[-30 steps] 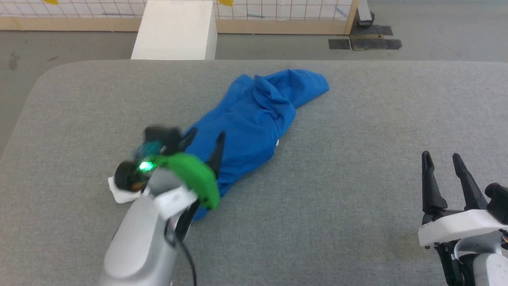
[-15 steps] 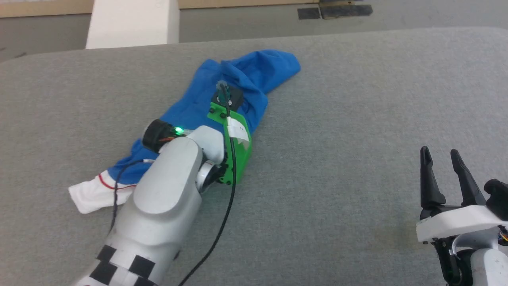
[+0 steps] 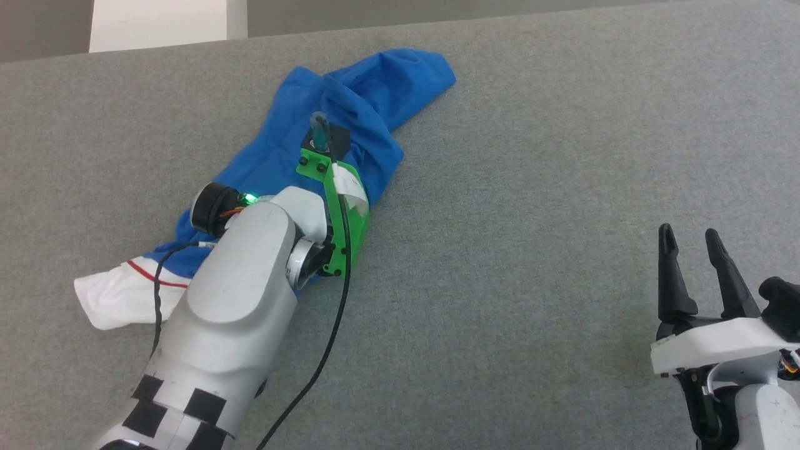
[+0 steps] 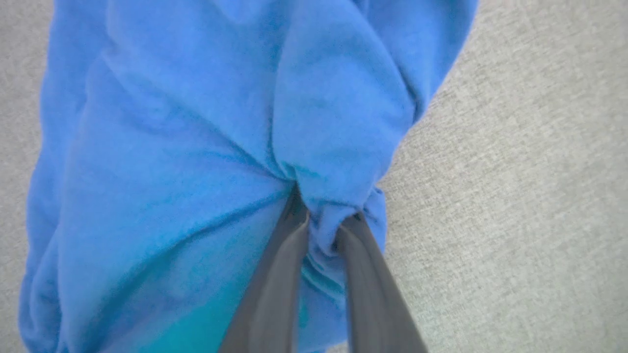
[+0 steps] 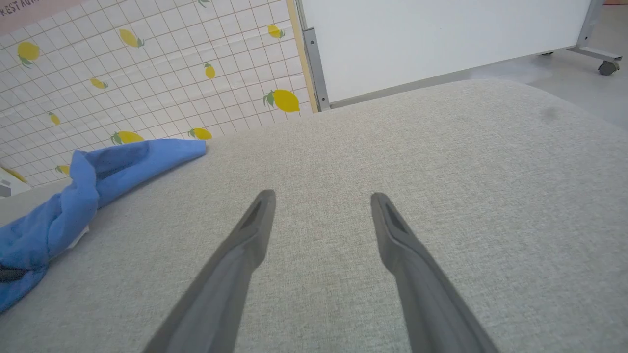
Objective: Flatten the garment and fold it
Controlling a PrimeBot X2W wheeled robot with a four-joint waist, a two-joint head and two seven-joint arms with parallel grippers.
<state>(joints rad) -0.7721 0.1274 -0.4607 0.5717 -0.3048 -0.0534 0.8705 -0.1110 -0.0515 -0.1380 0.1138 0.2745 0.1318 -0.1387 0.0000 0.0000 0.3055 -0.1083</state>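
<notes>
Blue cloth is bunched between the two dark fingers of my left claw (image 4: pixel 324 218). They stand close together and pinch a raised ridge of the shirt (image 3: pixel 275 156), with creases running in toward the grip. The shirt lies crumpled in a long heap on the grey surface (image 3: pixel 562 187), running slantwise from near the far edge back toward the left edge. One white sleeve (image 3: pixel 115 290) with a red stripe sticks out at the nearer end. My right claw (image 3: pixel 687 234) hangs spread wide over bare surface toward the near right corner, well apart from the shirt and holding nothing.

I judge the shirt to be light, soft and limp. It will sag from any single pinch and drag a little on the woven cover rather than slide. A hold in the middle will probably only raise a tent. To spread it I'd want both claws on outer parts, such as a sleeve end, a shoulder or a hem corner, pulling apart.
</notes>
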